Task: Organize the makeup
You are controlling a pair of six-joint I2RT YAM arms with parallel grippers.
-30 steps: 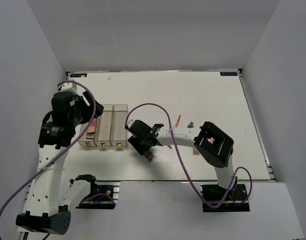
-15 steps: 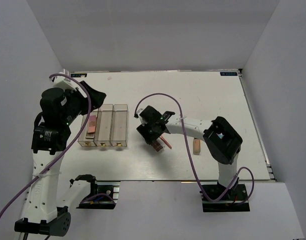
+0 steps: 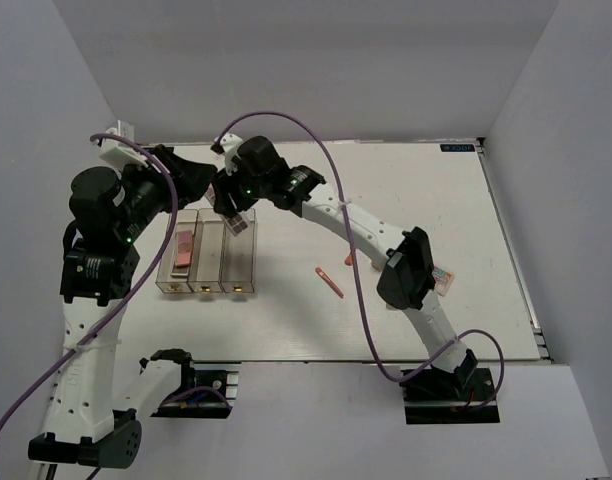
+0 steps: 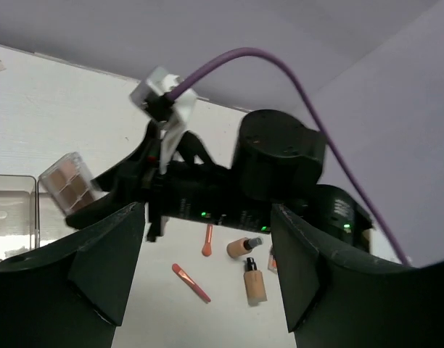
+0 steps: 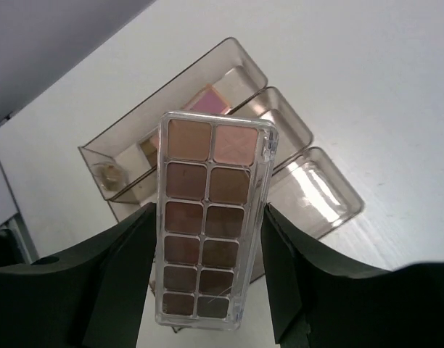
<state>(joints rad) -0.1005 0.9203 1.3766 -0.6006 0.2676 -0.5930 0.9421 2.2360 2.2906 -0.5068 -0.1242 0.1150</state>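
The white table [image 3: 406, 200] is the biggest thing here. The right arm [image 3: 356, 225] stretches a long way across it to the left. The left arm [image 3: 96, 240] stands tall on its own side.

Next is the clear box [image 3: 239, 268] with three long slots. The slots run straight away from the robot. A pink compact [image 5: 210, 100] lies in the left slot.

The right gripper [image 5: 207, 217] is closed on an eyeshadow palette [image 5: 213, 174]. It pinches the palette by its two long sides, near the middle. The rest of the palette sticks out past the fingers at both ends. It hangs above the far end of the box, over the middle or right slot; I cannot tell which. Its long side sits crooked to the slots, so I think it needs a small turn to line up before it goes down.

The left gripper [image 4: 206, 214] is wide open and holds nothing. It is near the far left corner of the box.

Two bottles [image 4: 255, 281] and two thin sticks [image 4: 191, 282] lie on the table, well apart from the box, on the right arm's side.
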